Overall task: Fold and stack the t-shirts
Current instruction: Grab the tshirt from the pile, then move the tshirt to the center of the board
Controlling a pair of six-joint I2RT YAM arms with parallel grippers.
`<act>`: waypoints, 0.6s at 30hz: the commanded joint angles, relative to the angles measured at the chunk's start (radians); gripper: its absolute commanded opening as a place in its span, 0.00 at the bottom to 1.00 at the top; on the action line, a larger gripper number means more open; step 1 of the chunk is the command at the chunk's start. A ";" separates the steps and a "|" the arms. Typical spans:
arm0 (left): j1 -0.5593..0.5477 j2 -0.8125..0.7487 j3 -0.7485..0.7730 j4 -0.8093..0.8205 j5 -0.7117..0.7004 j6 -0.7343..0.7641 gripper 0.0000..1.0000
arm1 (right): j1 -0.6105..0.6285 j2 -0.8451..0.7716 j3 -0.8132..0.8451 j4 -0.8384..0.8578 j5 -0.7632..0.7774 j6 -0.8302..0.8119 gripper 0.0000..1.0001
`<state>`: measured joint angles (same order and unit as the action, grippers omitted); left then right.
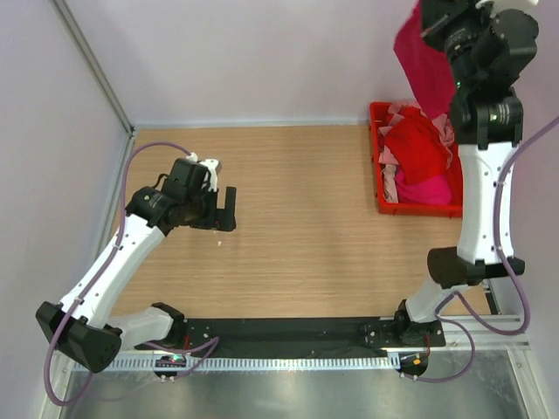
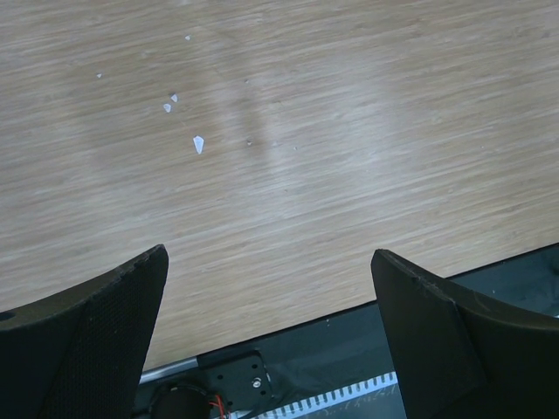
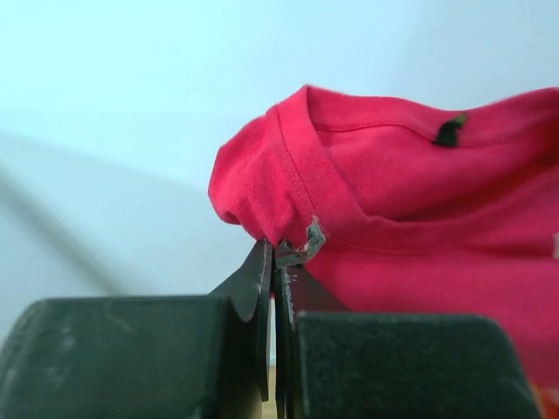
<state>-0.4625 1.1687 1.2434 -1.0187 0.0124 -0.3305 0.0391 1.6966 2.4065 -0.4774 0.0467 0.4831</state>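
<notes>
A crimson t-shirt [image 1: 417, 63] hangs high above the back right corner, and my right gripper [image 3: 277, 253] is shut on its collar edge. In the right wrist view the cloth [image 3: 410, 218] bunches just past the fingertips, with a small label pinched at the tips. Other t-shirts lie crumpled in the red bin [image 1: 382, 185]: a red one [image 1: 419, 144], a magenta one [image 1: 428, 188] and a pale pink one [image 1: 450, 131]. Over the left of the table my left gripper [image 1: 225, 209] is open; the left wrist view shows only bare wood between its fingers [image 2: 113, 323].
The red bin stands at the table's back right, under the hanging shirt. A few small white scraps [image 2: 198, 144] lie on the wood near the left gripper. A black strip [image 1: 288, 336] and the arm bases run along the near edge. A wall post [image 1: 92, 65] stands at the back left.
</notes>
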 commanded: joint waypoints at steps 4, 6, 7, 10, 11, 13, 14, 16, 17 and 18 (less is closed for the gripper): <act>-0.002 -0.053 -0.022 0.054 -0.043 -0.031 1.00 | 0.224 -0.069 -0.039 0.155 -0.152 0.161 0.01; -0.001 -0.070 -0.024 0.051 -0.063 -0.041 1.00 | 0.232 -0.095 -0.117 0.111 -0.165 0.164 0.01; -0.001 -0.075 -0.024 0.048 -0.074 -0.044 1.00 | 0.231 -0.112 -0.163 0.091 -0.162 0.179 0.01; -0.001 -0.107 -0.021 0.031 -0.152 -0.059 1.00 | 0.235 -0.213 -0.433 0.045 -0.177 0.248 0.01; 0.001 -0.118 -0.019 0.026 -0.175 -0.062 1.00 | 0.235 -0.238 -0.514 0.013 -0.179 0.268 0.05; 0.001 -0.138 -0.015 0.013 -0.236 -0.065 1.00 | 0.239 -0.294 -0.723 -0.059 -0.179 0.317 0.23; 0.001 -0.142 -0.015 0.011 -0.244 -0.065 1.00 | 0.237 -0.308 -0.788 -0.122 -0.201 0.327 0.28; 0.001 -0.139 -0.016 0.012 -0.224 -0.065 1.00 | 0.240 -0.311 -0.953 -0.159 -0.310 0.328 0.40; -0.001 -0.136 -0.022 0.020 -0.209 -0.064 1.00 | 0.240 -0.301 -0.992 -0.199 -0.338 0.318 0.47; 0.001 -0.130 -0.024 0.037 -0.186 -0.064 1.00 | 0.242 -0.270 -1.027 -0.232 -0.349 0.277 0.56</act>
<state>-0.4625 1.0336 1.2182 -1.0103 -0.1665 -0.3862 0.2733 1.4300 1.4555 -0.5674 -0.1883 0.7692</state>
